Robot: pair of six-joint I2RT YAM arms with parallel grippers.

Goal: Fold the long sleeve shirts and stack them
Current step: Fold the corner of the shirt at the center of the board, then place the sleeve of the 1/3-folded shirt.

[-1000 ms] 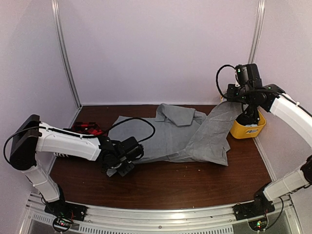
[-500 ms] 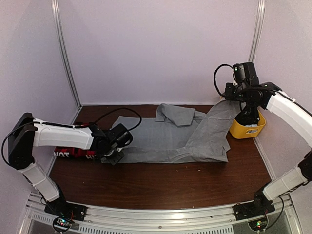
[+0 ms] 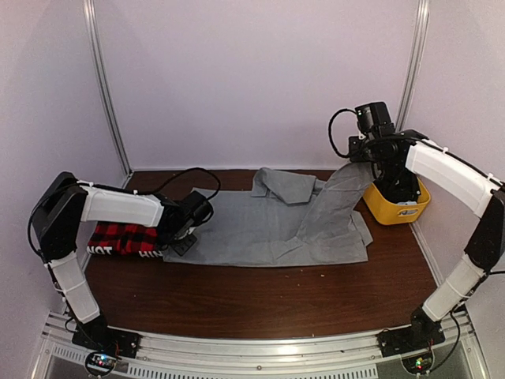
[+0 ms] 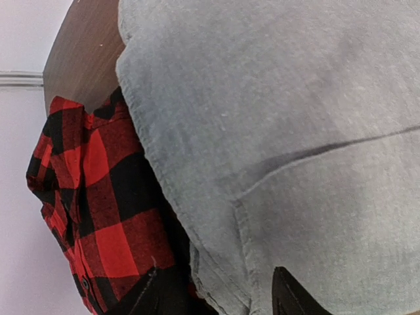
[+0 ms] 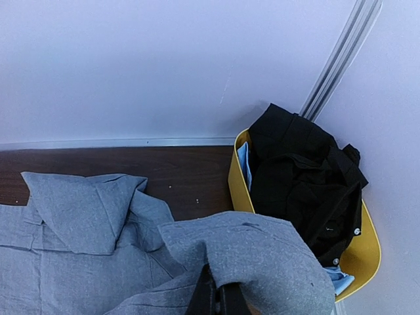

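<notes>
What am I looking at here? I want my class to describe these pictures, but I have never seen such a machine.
These are two white robot arms bolted to a brown wooden table, each ending in a two-fingered claw. One picture looks down from above; the other two come from a small camera on each wrist. A plain grey collared cloth shirt lies spread out, with a red-and-black plaid cloth shirt at its left end. The right claw is pinched shut on the grey shirt's right side, holding it up. The left claw sits open at that shirt's left edge. A yellow plastic bin holds dark clothing.
</notes>
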